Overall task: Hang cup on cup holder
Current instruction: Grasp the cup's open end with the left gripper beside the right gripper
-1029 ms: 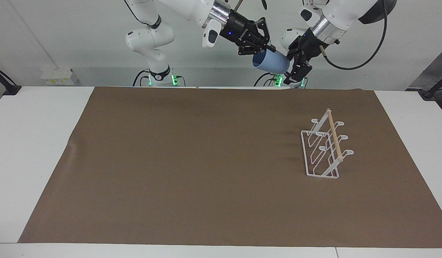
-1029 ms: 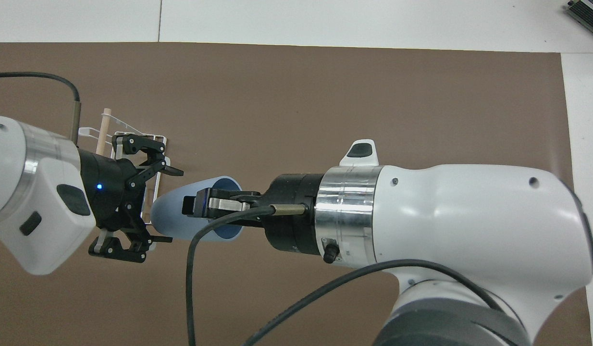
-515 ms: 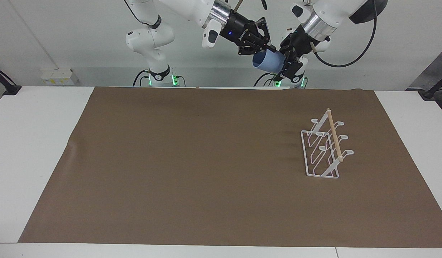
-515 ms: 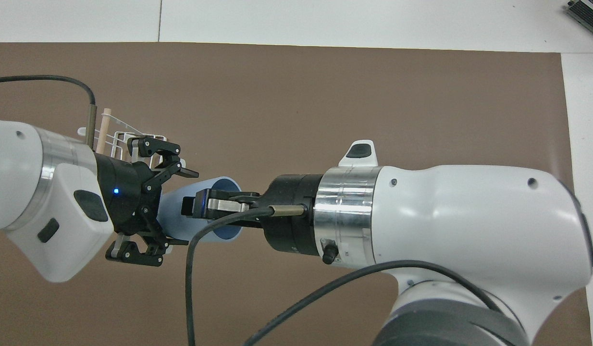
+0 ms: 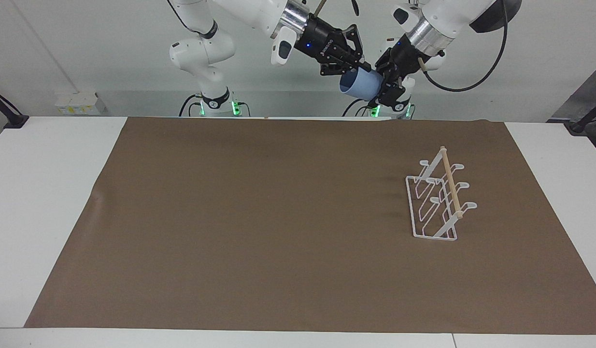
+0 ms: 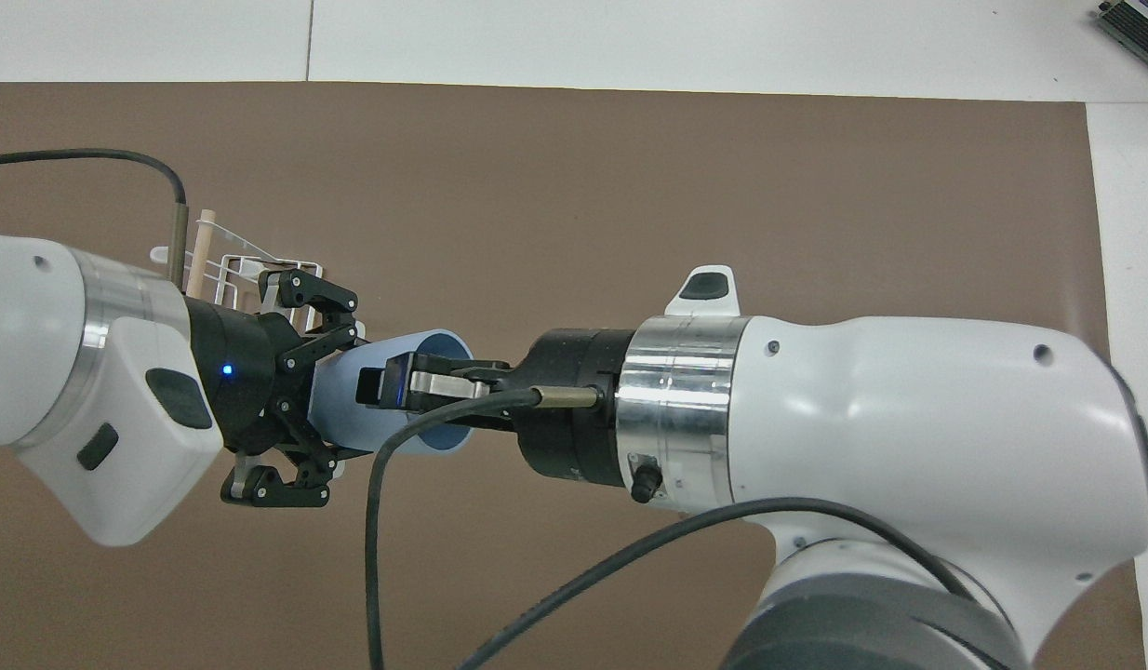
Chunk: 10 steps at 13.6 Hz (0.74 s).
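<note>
Light-blue plastic cup (image 5: 360, 85) is being held in mid-air at about 12 o'clock of the facing view, over the robot-side edge of the brown mat (image 5: 259, 217), pinched by the right gripper. Right gripper (image 6: 416, 383) is being kept clenched on the cup's rim, one finger inside the mouth. Left gripper (image 6: 330, 402) is being closed around the cup's tapered base. The white wire cup holder (image 5: 438, 203) is sitting on the mat toward the left arm's end, at about 4 o'clock from the cup, well apart, with nothing hung on it.

Judged step: handover from right arm to left, with the right grip on and the left one closing.

Risks:
- The cup is to be gripped on a tapered, smooth base; it could slide out of the left grip once the right one is released.
- If either arm is moved before the right grip is let go, the cup could be twisted or pulled free and dropped off the table edge.
- The cup could end up tilted in the grip, so a prong is missed later.

Change against a second ago: the left gripper was standing wide open just short of the base; it is now closing around it. The cup is being held at about the same height.
</note>
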Each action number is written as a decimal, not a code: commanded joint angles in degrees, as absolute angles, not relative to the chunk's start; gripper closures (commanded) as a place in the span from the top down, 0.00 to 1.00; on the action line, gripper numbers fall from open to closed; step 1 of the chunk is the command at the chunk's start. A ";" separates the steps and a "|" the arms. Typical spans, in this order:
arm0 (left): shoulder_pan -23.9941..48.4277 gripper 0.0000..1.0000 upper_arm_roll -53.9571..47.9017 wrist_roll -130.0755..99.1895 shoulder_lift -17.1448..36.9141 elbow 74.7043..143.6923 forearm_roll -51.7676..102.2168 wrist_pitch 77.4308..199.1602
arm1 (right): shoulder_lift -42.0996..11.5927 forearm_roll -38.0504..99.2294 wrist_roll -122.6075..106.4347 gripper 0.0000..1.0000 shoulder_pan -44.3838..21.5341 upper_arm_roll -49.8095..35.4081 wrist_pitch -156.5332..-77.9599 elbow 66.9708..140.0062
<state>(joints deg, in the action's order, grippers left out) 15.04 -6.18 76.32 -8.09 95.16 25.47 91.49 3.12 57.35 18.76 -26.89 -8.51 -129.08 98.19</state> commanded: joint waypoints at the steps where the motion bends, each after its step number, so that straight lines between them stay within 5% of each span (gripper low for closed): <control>1: 15.82 0.00 -5.45 75.94 -9.67 97.38 26.02 95.71 | 4.04 58.80 19.60 0.00 -27.25 -8.61 -128.94 99.23; 4: 15.82 0.00 -5.45 75.94 -9.67 97.38 25.93 95.71 | 4.04 58.89 19.60 0.02 -27.25 -8.61 -128.94 99.23; 5: 15.82 0.00 -5.45 76.11 -9.67 97.38 25.84 95.45 | 4.04 58.80 19.60 0.19 -27.25 -8.61 -128.85 99.23; 6: 15.73 0.00 -5.36 76.03 -9.58 97.38 25.75 95.10 | 4.04 58.89 20.03 0.50 -27.25 -8.61 -128.85 99.23; 7: 15.73 0.00 -5.36 75.94 -9.58 97.38 25.40 95.45 | 4.04 58.80 20.65 0.62 -27.25 -8.61 -128.85 99.23; 10: 15.64 0.00 -5.27 75.32 -9.58 97.38 24.27 95.80 | 4.04 58.89 20.74 0.79 -27.16 -8.61 -129.02 99.23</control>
<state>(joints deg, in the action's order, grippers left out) 15.11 -5.76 76.29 -8.36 95.70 25.26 93.88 3.13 57.37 19.97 -27.36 -8.63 -129.10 98.24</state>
